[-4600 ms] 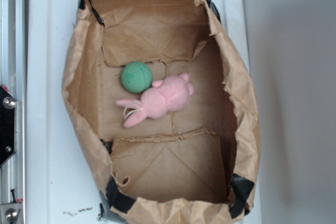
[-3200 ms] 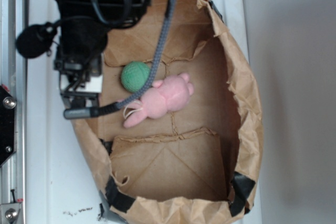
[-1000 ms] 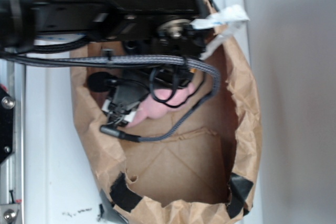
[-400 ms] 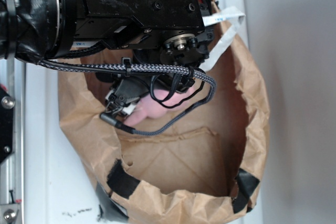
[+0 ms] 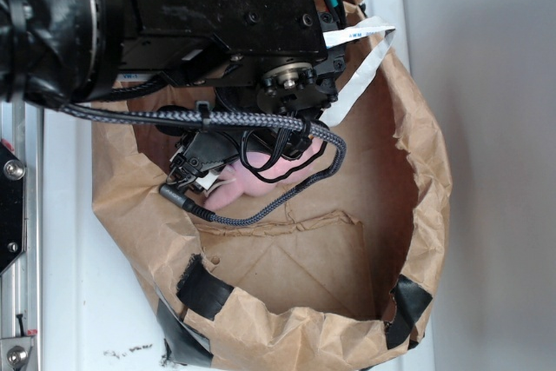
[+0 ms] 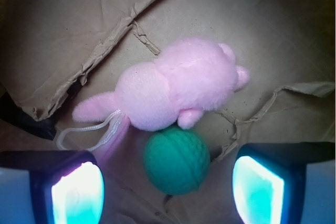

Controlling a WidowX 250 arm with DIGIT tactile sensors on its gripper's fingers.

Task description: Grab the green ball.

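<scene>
One green ball [image 6: 177, 161] is seen in the wrist view, at about 6 o'clock. One pink plush bunny [image 6: 173, 84] is seen just above it, at the centre, touching it, with one white string loop [image 6: 86, 132] at its 8 o'clock end. One brown paper bag [image 5: 408, 171] is counted, and black tape patches are seen at two places on its rim, at 5 [image 5: 407, 304] and 7 o'clock [image 5: 201, 289]. One gripper [image 6: 168, 187] with two fingers [image 6: 76, 187] is counted at the wrist view's lower corners.

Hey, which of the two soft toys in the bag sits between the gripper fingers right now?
The green ball. It lies between the open gripper fingers, while the pink plush bunny lies just beyond it, touching it.
</scene>
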